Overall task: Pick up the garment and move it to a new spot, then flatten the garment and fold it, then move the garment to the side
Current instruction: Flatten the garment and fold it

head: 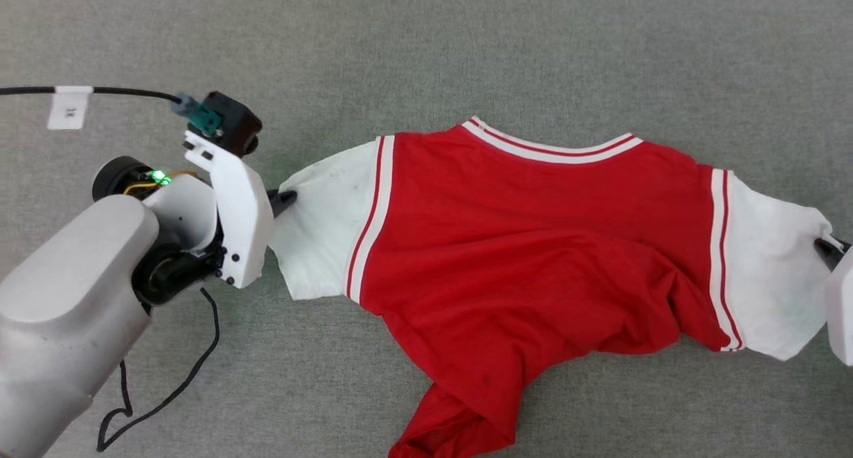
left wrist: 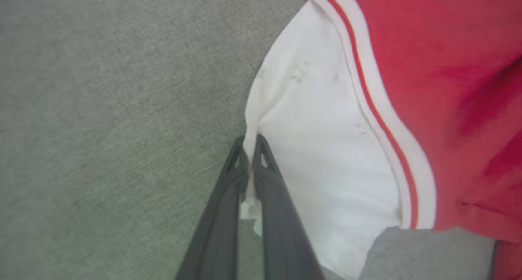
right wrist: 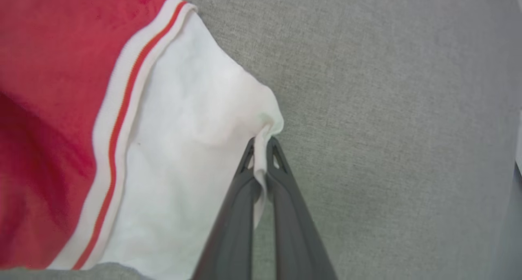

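Note:
The garment (head: 533, 245), a bright red shirt with white short sleeves and striped trim, lies stretched across the grey carpet, its plain side up and its lower part bunched toward the bottom edge. No lettering shows. My left gripper (head: 288, 198) is shut on the edge of the left white sleeve (left wrist: 318, 149), the cloth pinched between its dark fingers (left wrist: 228, 198). My right gripper (head: 830, 248) is shut on the edge of the right white sleeve (right wrist: 183, 149), with a fold of cloth caught between its fingers (right wrist: 285, 198). The collar (head: 553, 148) points away from me.
Grey carpet (head: 466, 51) lies all around the shirt. A black cable (head: 166, 391) trails on the floor under my left forearm (head: 66, 298), and another cable with a white tag (head: 68, 107) runs in from the left edge.

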### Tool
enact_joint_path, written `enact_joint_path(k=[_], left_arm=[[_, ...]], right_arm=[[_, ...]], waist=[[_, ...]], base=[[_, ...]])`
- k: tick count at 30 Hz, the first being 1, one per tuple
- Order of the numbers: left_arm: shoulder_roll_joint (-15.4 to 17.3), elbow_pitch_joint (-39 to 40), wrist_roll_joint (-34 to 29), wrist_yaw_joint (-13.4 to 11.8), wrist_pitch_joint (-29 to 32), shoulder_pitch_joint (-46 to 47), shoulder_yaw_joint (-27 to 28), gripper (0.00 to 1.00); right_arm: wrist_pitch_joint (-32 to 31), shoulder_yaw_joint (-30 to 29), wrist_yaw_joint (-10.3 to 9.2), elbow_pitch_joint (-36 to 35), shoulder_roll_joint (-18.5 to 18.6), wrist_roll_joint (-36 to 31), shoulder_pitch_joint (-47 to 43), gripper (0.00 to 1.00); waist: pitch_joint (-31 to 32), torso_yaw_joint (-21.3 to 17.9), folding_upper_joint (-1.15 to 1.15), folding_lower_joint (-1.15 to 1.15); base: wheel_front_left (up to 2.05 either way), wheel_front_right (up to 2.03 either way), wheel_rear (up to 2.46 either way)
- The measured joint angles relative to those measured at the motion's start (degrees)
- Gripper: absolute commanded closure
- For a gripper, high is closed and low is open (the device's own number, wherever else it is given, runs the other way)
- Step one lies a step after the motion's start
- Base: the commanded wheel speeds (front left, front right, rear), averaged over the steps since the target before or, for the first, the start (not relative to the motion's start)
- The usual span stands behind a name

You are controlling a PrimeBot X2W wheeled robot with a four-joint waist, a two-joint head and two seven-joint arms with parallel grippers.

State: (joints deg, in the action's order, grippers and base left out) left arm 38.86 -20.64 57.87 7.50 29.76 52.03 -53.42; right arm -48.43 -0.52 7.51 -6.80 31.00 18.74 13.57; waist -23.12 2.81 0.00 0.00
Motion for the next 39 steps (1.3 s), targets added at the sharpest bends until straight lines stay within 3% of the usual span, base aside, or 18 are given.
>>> enact_joint_path(k=[11,16,17,27,31,39], left_arm=[[4.47,2.50,-2.23,-0.69,-13.15,-0.31,2.38,1.00],[7.38,7.78,-4.11,-3.69,-18.59,-1.37,4.78,1.00],[9.78,11.98,-4.77,-5.97,-20.93,-1.74,6.69,1.00],[18.67,27.18,-7.26,-14.05,-27.83,-2.70,14.30,1.00],[20.76,31.27,-7.45,-16.73,-29.58,-2.31,17.38,1.00],[23.41,35.05,-6.70,-19.81,-32.15,-1.80,21.84,1.00]], right_arm=[[2.48,0.55,0.00,-1.98,3.75,3.34,5.37,1.00],[4.36,0.22,0.00,-4.63,5.30,4.01,9.25,1.00],[5.86,0.13,0.00,-5.35,6.05,4.49,11.15,1.00],[11.45,-0.74,0.00,-6.32,5.68,7.57,18.53,1.00],[13.46,-0.13,0.00,-6.69,5.82,7.97,21.25,1.00],[18.15,1.31,0.00,-5.86,5.39,7.91,27.22,1.00]], waist=[[8.78,0.42,0.00,0.00],[12.77,0.69,0.00,0.00],[14.92,0.87,0.00,0.00],[20.18,0.80,0.00,-0.01],[20.89,0.44,0.00,-0.01],[19.67,-0.35,0.00,-0.01]], base=[[0.00,0.00,0.00],[0.00,0.00,0.00],[0.00,0.00,0.00],[0.00,0.00,0.00],[0.00,0.00,0.00],[0.00,0.00,0.00]])
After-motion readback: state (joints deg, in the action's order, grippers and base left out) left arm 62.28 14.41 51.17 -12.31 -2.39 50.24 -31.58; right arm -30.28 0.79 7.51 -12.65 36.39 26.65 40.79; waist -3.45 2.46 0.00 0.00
